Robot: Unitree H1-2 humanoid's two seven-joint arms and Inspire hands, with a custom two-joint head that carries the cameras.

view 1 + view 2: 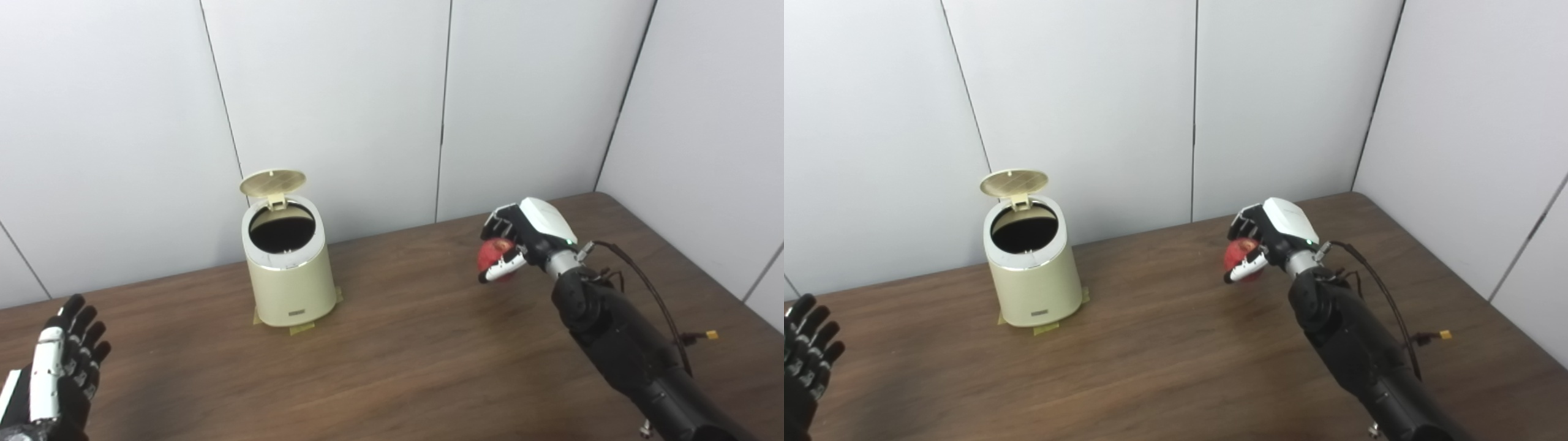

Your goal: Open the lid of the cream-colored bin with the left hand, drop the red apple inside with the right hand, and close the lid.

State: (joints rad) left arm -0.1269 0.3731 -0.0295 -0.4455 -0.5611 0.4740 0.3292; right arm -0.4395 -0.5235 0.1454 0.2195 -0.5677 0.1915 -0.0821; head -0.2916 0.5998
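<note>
Two hands | step: carry | lid [272,182] up on cream-colored bin [290,269] | right hand [520,236] clamped on red apple [495,257], well right of bin | left hand [58,367] empty, fingers spread | next: bring apple over opening, release.

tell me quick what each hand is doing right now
Left hand: open, fingers spread, holding nothing, near the table's left edge.
Right hand: shut on the red apple, off to the right of the open bin.
</note>
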